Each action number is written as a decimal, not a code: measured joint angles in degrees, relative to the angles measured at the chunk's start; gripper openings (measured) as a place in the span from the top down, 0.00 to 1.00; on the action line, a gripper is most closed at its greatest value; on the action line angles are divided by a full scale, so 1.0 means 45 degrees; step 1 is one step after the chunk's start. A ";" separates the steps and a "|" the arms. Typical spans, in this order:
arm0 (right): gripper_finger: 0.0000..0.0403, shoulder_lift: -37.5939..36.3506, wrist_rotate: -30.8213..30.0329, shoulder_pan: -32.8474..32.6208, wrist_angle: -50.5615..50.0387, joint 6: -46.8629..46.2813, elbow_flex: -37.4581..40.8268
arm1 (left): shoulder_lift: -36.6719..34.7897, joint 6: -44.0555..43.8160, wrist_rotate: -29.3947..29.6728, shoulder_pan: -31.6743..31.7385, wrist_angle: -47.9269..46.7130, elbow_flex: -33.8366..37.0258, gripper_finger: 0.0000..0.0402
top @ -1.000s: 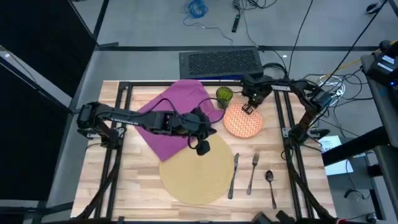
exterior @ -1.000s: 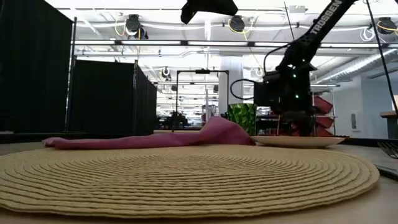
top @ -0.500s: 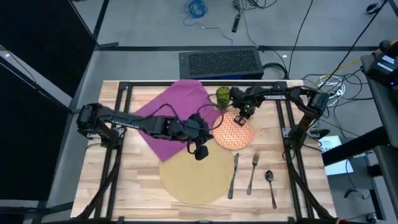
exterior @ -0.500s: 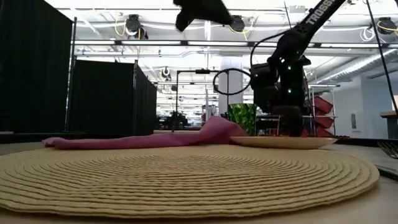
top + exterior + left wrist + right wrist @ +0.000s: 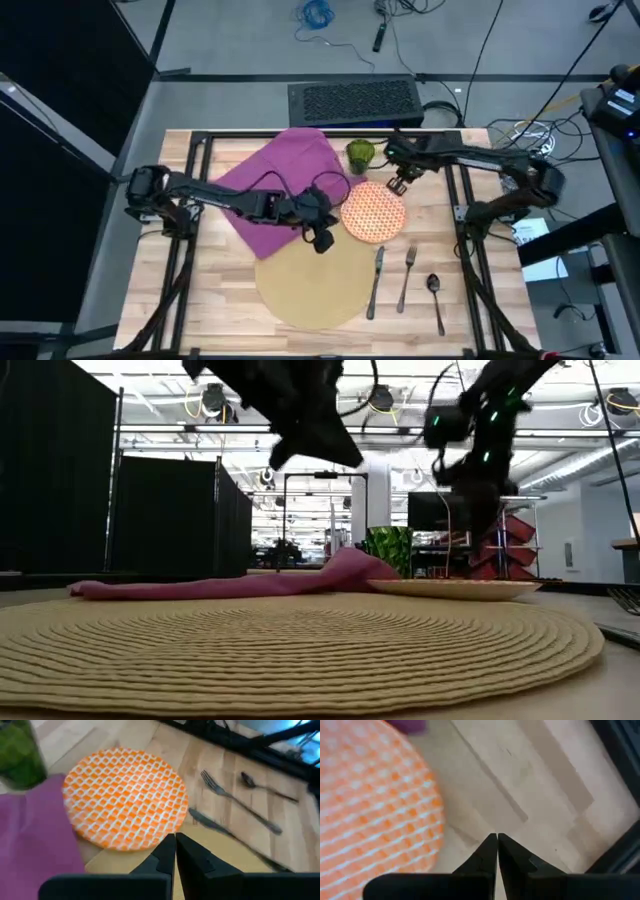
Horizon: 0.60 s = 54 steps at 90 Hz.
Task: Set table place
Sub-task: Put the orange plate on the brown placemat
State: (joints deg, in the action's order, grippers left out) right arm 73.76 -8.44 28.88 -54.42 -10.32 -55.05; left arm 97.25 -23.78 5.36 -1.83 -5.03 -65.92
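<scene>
Plate: round, orange-and-white lattice. It lies flat on the table, just off the far-right edge of the mat, touching or slightly lapping its rim; you cannot tell which from above.
Mat: large, round, pale tan, at the near middle of the table. Nothing rests on its middle.
Key relation: the mat's centre lies near and left of the plate. A round plate has no long axis to mind, so only the direction counts. Your judgement: the plate has to travel toward the near-left to sit centred.
Right gripper: at the plate's far-right rim, raised above the table in the low view. Fingers pressed together, pinching nothing; the right wrist view shows bare wood past the tips and the plate off to one side.
Left gripper: over the far edge of the mat, just left of the plate. Fingers pressed together, empty. It points at the plate in the left wrist view.
Nearer arm: both sit beside the plate. The right one is on the side away from the mat, so a push from there drives toward the mat.
Cutlery: knife, fork and spoon lie right of the mat, long axes running near to far.
Other: purple cloth far-left, green cup just beyond the plate.
</scene>
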 joint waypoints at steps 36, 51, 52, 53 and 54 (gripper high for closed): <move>0.76 -0.4742 0.0576 -0.2853 0.0088 -0.1527 -0.0005 | 0.1889 -0.4039 -0.2174 0.2072 0.1424 -0.0012 1.00; 0.66 -0.5620 0.0547 -0.3306 0.0113 -0.1566 -0.0005 | 0.2453 -0.5653 -0.3287 0.2434 0.2538 -0.0012 1.00; 0.66 -0.5656 0.0547 -0.3322 0.0116 -0.1563 -0.0005 | 0.2476 -0.5700 -0.3299 0.2445 0.2580 -0.0012 1.00; 0.66 -0.5693 0.0547 -0.3338 0.0118 -0.1560 -0.0005 | 0.2500 -0.5756 -0.3303 0.2457 0.2627 -0.0012 1.00; 0.65 -0.5732 0.0547 -0.3355 0.0118 -0.1557 -0.0005 | 0.2516 -0.5844 -0.3309 0.2466 0.2681 -0.0012 1.00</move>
State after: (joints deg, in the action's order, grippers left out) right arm 47.96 -5.98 13.78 -53.89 -17.32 -55.07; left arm 108.57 -50.08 -9.53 9.26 7.03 -65.98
